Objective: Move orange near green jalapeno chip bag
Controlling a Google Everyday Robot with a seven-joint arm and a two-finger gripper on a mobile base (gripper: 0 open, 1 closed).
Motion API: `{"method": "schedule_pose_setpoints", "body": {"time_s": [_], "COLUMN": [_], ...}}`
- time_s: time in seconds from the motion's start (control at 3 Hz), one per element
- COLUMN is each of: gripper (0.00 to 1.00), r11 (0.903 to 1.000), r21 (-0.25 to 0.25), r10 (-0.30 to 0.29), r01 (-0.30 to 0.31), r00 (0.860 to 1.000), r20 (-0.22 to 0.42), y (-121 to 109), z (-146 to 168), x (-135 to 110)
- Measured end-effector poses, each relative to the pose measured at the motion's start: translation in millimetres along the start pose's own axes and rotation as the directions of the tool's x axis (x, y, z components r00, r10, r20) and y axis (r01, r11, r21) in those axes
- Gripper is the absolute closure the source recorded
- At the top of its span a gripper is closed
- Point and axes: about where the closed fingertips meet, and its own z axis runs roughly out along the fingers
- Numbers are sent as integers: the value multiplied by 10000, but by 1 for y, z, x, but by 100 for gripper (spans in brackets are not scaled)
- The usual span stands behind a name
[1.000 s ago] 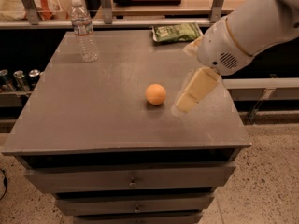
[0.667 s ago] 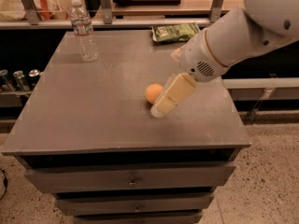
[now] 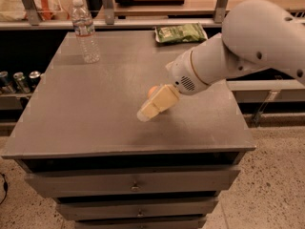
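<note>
Our gripper [image 3: 147,111] has swung left over the tabletop [image 3: 95,109] onto the orange [image 3: 152,90] (a sliver shows; the jaws are open), a grasp seemingly near, the green jalapeno chip bag [image 3: 181,33] well apart at the far edge.

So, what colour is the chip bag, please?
The chip bag is olive green, camera view; gripper by the orange.

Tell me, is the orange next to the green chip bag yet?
Not yet. Nothing looks done: the orange sits far in front of the green chip bag. In hand: the gripper is right at the orange, hiding most of it. Left: grab it, carry it over.
</note>
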Motion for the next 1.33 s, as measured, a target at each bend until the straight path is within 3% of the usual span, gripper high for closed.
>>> {"method": "schedule_pose_setpoints", "body": {"time_s": [0.67,1.33], "gripper": [0,0], "r11": [9966,9953], "r21": [-46,-138], "r10": [816,970], "r01": [-817,-962], "r00": [9889,9769], "r20": [1245,1902], "y": [-11,-21], "z": [28,34], "x": [8,10]}}
